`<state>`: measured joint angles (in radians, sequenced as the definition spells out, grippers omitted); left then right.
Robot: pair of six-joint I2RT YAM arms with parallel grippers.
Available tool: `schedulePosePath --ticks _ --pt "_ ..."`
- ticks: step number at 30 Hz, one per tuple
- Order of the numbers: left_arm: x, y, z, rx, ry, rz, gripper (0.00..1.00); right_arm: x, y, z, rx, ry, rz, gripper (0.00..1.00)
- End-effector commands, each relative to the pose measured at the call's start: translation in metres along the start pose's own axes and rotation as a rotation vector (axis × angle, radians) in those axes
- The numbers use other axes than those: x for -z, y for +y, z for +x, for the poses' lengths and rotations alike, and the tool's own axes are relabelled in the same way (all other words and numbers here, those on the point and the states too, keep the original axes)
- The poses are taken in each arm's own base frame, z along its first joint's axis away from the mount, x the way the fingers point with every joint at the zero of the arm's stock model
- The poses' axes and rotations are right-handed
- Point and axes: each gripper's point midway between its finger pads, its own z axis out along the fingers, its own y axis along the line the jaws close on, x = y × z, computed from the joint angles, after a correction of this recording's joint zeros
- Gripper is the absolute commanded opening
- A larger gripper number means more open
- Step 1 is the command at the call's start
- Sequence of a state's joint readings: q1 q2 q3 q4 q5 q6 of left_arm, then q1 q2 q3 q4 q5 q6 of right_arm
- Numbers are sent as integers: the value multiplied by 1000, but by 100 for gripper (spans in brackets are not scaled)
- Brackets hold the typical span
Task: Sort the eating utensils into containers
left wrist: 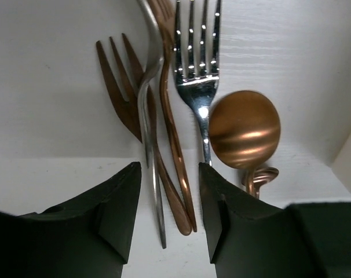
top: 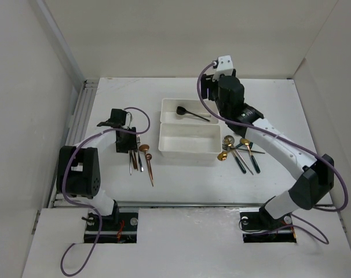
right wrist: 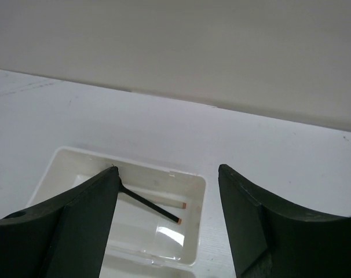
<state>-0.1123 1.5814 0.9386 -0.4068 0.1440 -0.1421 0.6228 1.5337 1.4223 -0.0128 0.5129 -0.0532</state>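
Two white containers lie mid-table. The far container (top: pixel 171 104) holds a black spoon (top: pixel 191 113); the near container (top: pixel 189 152) holds nothing. A left cluster of eating utensils (top: pixel 145 162) lies under my left gripper (top: pixel 132 153). In the left wrist view its jaws stand open around a silver handle (left wrist: pixel 156 202) and copper handles (left wrist: pixel 178 185), touching neither; a silver fork (left wrist: pixel 197 63), a copper fork (left wrist: pixel 120 81) and a copper spoon (left wrist: pixel 245 130) lie beyond. My right gripper (right wrist: pixel 167 169) hangs open and empty above the far container (right wrist: pixel 197 197), over the black spoon's handle (right wrist: pixel 152 205).
A second cluster of utensils (top: pixel 240 152), gold, silver and dark-handled, lies right of the near container. White enclosure walls stand on the left, right and far sides. A metal rail (top: pixel 80 113) runs along the table's left edge.
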Motion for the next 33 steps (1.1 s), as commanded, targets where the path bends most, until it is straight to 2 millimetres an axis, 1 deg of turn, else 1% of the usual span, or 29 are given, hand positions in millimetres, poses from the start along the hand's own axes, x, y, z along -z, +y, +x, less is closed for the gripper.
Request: schedulePosePath --ticks 1,2,3,4,5,7,9,11,12,13,15,16,17,19,21,23,25,26,27,28,33 --pt "7 7 -11 31 -33 -62 41 14 7 -11 -93 -37 -50 74" --pt "4 7 -11 31 -30 -63 40 16 6 -6 -90 -30 -50 74" --pt "4 7 -11 31 -30 -63 40 22 3 -11 -105 -40 -50 74" --pt "-2 10 -7 32 -10 -77 38 24 2 -10 -105 -40 -50 74" --pt "-3 10 -10 22 -11 -76 34 26 1 -3 -110 -29 -50 74" --pt "-9 11 -8 23 11 -81 31 31 -1 -4 -122 -33 -50 74" --pt "-13 16 -5 32 31 -73 24 34 -6 0 -128 -24 -30 74" --pt "-18 15 -2 43 53 -54 24 37 -7 1 -138 -24 -30 74" --pt "-20 19 0 54 63 -59 22 40 -9 0 -137 -22 -30 74" --pt "-20 17 0 55 66 -48 10 40 -10 0 -137 -23 -21 74" --pt "-18 18 1 63 63 -39 0 44 -15 -5 -142 -31 -12 74" --pt "-16 18 -1 62 54 -37 0 44 -17 -5 -142 -31 0 74" --pt "-14 17 -2 62 45 -36 0 47 -19 -9 -147 -40 0 74" --pt "-6 15 -8 58 16 -30 0 47 -23 -9 -148 -41 21 74" --pt "2 16 -11 56 -6 -37 0 48 -19 -9 -147 -41 12 74" --pt "12 14 -22 54 -33 -41 0 49 -20 -7 -142 -33 22 74" --pt "16 15 -26 43 -39 -49 0 49 -20 -7 -142 -33 22 74" --pt "17 14 -30 42 -48 -47 0 49 -21 -12 -148 -42 21 74" --pt "19 13 -34 41 -60 -45 0 47 -19 -8 -143 -35 21 74" --pt "19 11 -32 33 -50 -43 0 47 -20 -14 -136 -45 21 74" --pt "19 8 -31 24 -46 -24 0 45 -23 -14 -98 -45 33 74"
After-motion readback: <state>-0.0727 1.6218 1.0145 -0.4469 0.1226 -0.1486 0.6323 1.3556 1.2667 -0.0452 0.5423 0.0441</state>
